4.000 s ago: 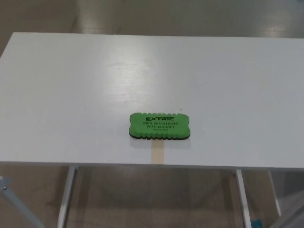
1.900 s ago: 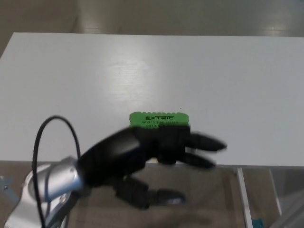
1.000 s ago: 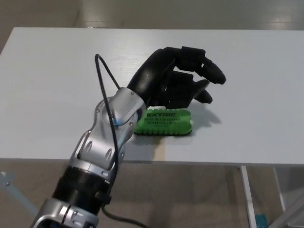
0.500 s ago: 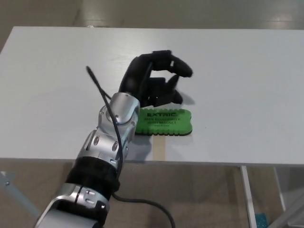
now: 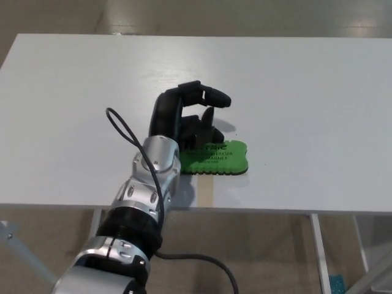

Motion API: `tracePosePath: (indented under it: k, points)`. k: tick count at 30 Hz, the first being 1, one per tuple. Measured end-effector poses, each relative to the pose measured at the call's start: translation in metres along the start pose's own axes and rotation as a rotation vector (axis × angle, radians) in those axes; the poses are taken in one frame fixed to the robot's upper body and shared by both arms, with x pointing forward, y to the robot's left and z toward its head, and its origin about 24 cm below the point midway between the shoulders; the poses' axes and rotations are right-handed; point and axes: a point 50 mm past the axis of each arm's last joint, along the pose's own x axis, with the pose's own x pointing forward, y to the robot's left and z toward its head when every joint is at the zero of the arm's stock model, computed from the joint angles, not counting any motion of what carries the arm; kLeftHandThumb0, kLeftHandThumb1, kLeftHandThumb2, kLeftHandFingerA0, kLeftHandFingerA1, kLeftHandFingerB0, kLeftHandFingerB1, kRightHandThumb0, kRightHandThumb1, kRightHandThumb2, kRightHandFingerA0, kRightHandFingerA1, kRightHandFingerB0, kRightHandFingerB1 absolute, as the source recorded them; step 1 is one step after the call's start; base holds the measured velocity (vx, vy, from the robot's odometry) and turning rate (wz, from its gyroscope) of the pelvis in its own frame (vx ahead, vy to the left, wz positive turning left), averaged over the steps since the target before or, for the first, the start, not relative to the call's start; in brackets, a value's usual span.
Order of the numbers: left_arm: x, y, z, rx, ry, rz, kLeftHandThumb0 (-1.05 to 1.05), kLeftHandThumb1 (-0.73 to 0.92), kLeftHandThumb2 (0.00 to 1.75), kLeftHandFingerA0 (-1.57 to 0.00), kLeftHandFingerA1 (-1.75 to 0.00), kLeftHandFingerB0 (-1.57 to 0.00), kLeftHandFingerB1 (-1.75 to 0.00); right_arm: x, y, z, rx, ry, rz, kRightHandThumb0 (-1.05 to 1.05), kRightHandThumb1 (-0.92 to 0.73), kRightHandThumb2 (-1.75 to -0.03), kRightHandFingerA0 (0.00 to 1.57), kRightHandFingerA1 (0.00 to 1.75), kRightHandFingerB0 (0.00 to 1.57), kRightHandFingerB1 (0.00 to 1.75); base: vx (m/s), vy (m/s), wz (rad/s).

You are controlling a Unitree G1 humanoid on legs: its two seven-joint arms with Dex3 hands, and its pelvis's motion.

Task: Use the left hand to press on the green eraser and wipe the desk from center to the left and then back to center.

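head view looks down on a white desk (image 5: 318, 110) whose near edge runs across the lower part of the picture, with grey floor beyond its far edge. near the middle of the desk, close to the near edge, lies the green eraser (image 5: 222, 159), flat, its long side running left to right, with dark print on its top face and a dark base showing along its scalloped front edge. just below the eraser a strip of tan tape (image 5: 204, 192) runs down to the desk's edge. the left arm (image 5: 144, 196) comes up from the bottom left, silver at the forearm and wrist, with a black cable (image 5: 125, 131) looping out beside it over the desk. the left hand (image 5: 184, 119) is black and sits over the eraser's left end, covering that end so that only the middle and right part of the eraser show. its fingers (image 5: 211, 97) are curled and spread apart, arching above the desk just behind the eraser, holding nothing; whether the lower part of the hand touches the eraser's left end or presses down on it cannot be told. the hand casts a soft shadow on the desk to its right. the right hand is not in view. under the desk, metal legs (image 5: 315, 248) show against the floor.
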Motion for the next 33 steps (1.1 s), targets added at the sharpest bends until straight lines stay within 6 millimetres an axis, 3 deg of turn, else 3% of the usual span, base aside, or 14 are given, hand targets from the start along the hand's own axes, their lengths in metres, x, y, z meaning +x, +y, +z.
tracePosePath:
  k: [5,33]
  points:
    - [-0.002,-0.006,-0.003,0.011,0.003,-0.013,-0.1,0.8,0.8,-1.03,-1.17,-0.85,-1.15,0.0,0.0,0.0,0.0,-0.002,0.0,-0.38,-0.69,-0.61,0.62,0.54,0.62,0.42,0.0,0.0,0.0]
    - [-0.015,-0.011,-0.026,-0.008,-0.036,-0.021,-0.09,0.78,0.83,-1.04,-1.19,-0.88,-1.19,0.003,-0.002,0.005,-0.033,-0.027,0.013,-0.37,-0.69,-0.61,0.65,0.58,0.65,0.43,0.0,0.0,0.0]
